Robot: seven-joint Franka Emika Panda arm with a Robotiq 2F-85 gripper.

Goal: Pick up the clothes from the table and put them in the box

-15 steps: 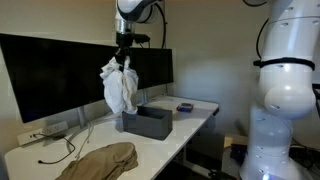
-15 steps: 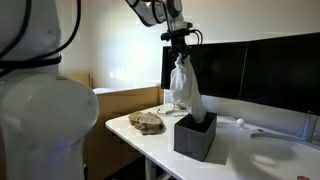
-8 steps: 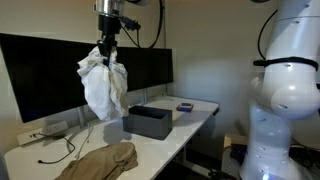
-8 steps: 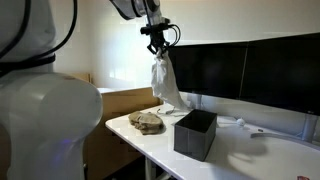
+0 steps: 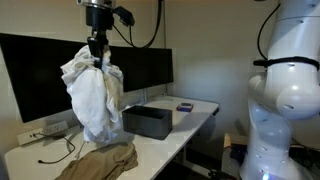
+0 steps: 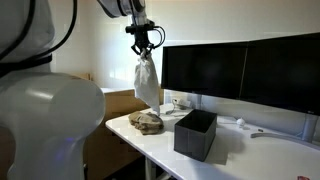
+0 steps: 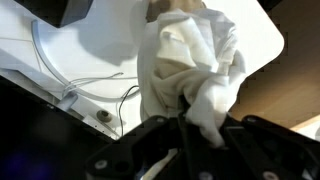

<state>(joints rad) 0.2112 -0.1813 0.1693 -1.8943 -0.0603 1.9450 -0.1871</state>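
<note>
Nearest me, the tan garment [image 5: 100,160] lies crumpled on the counter [image 5: 195,108], with nothing touching it. Just above it hangs the white garment [image 5: 92,95], bunched and clear of the surface, with the end effector [image 5: 97,55] clamped on its top. Further along sits the box [image 5: 148,121], off to one side of the dangling cloth, with nothing showing over its rim. The monitor [image 5: 35,70] stands behind. I'd judge neither piece is in: one is lifted, one is waiting.

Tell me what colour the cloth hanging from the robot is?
The hanging garment is white, clearest in the wrist view.
</note>
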